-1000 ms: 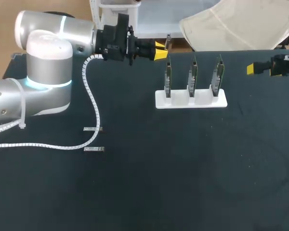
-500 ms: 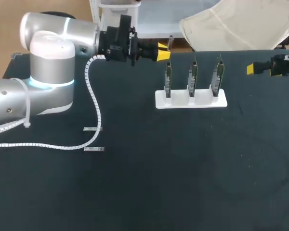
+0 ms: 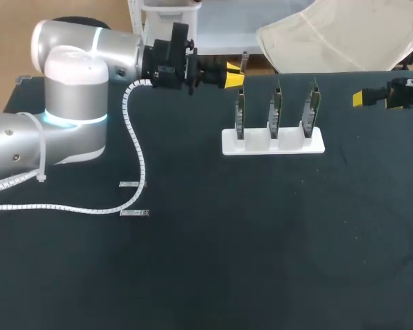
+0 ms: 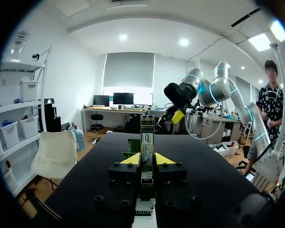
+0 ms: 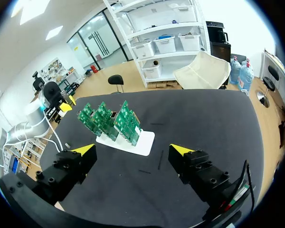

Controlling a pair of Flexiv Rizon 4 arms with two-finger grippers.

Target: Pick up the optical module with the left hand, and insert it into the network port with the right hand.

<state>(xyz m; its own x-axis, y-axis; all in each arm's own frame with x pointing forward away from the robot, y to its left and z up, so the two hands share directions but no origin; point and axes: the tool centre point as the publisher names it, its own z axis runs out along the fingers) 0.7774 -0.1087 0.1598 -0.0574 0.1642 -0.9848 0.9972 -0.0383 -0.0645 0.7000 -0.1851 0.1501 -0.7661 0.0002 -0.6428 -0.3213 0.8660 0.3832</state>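
Silvery slim optical module (image 4: 147,137) is clamped in my left end effector (image 3: 233,73), just left of the green circuit boards (image 3: 275,110): pickup done. My right end effector (image 5: 133,150) gapes wide, empty; handover and insertion remain

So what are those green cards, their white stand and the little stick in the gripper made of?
Cards: likely fibreglass circuit board, glossy green with small parts mounted on them.
Stand: probably plastic, plain matte white, with slots that hold the cards upright.
Module, the stick held in the left gripper: seemingly metal, a dull grey shell with a label. It is hard to be sure.
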